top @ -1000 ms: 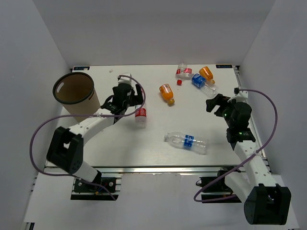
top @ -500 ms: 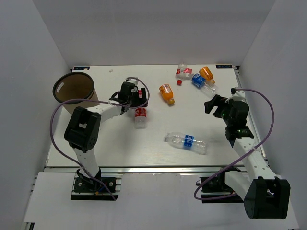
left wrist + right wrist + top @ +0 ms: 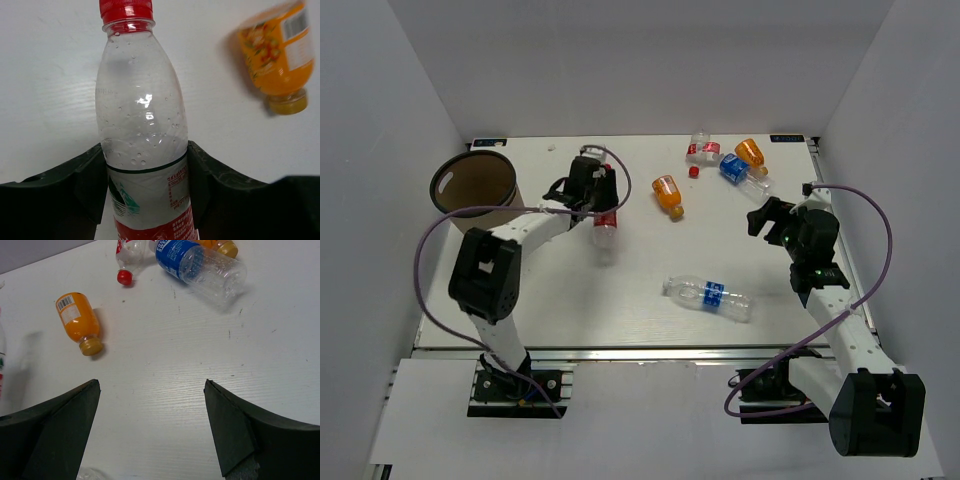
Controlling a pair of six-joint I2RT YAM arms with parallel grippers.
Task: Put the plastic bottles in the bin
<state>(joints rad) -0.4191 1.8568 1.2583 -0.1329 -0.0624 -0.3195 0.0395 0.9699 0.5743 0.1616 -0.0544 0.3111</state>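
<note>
My left gripper (image 3: 594, 198) (image 3: 145, 157) is shut on a clear plastic bottle (image 3: 605, 230) (image 3: 142, 115) with a red cap and a red-and-white label, both fingers (image 3: 90, 175) pressed on its sides. Whether it is off the table I cannot tell. The brown bin (image 3: 498, 222) stands to its left at the back left corner. An orange bottle (image 3: 667, 193) (image 3: 280, 50) (image 3: 76, 320) lies to the right. A blue-labelled bottle (image 3: 710, 295) lies near the middle front. My right gripper (image 3: 766, 216) (image 3: 152, 390) hangs open over bare table.
At the back right lie three bottles close together: a clear one with a red cap (image 3: 701, 150) (image 3: 127, 255), a blue-labelled one (image 3: 738, 172) (image 3: 200, 260) and an orange one (image 3: 751, 152). White walls enclose the table on three sides.
The left gripper has closed on the red-labelled bottle and drawn it a little toward the back. The right arm has barely moved.
</note>
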